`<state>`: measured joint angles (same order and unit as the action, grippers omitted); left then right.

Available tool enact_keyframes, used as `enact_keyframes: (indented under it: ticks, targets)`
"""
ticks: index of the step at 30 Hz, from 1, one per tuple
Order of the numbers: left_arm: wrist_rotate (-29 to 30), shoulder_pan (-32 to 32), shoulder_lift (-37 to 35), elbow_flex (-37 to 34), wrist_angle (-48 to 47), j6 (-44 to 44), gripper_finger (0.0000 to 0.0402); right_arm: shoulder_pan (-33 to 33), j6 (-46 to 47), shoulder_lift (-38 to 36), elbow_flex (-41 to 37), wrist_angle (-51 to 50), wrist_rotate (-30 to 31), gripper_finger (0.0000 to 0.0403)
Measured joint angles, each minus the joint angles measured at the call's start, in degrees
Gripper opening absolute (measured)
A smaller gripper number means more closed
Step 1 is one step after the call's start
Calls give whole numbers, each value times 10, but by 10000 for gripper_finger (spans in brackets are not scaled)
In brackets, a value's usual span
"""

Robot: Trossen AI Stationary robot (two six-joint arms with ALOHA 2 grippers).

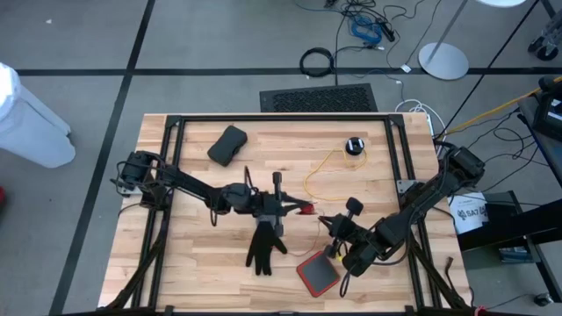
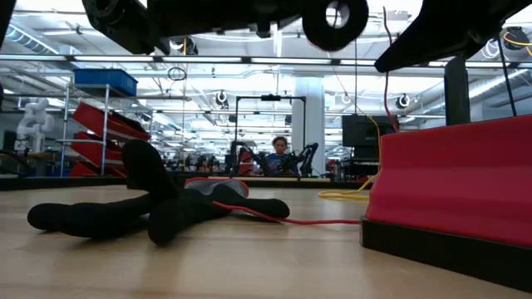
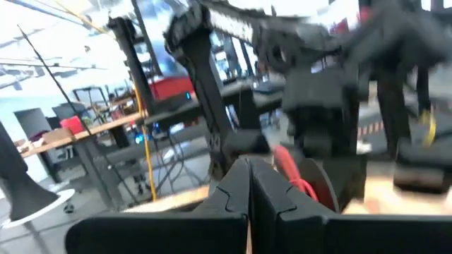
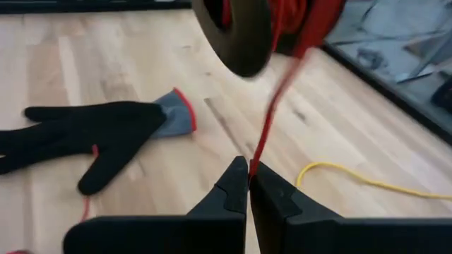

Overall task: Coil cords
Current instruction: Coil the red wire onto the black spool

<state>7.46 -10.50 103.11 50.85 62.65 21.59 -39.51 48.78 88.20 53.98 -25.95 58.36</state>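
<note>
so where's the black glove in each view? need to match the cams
High: black glove lies on the table, front of centre, fingers pointing away from the arms' bases.
Low: left half of the picture, lying flat.
Left wrist: not in it.
Right wrist: left of picture, grey cuff with red edge.
Shared landmark: yellow cord.

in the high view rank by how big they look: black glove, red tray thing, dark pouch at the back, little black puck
Largest to smallest as they look from above:
1. black glove
2. red tray and dark pouch: these two look about alike, so I would not rank them
3. black puck, clearly the smallest
</note>
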Motion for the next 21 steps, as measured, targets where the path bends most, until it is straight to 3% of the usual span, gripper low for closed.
enact_keyframes:
  ticks: [14,21]
  targets:
    - [-13,21,0,0,115,-98,0,32,20,95,0,25,99,0]
    - [9,25,0,0,143,-93,0,65,-43,117,0,128,123,0]
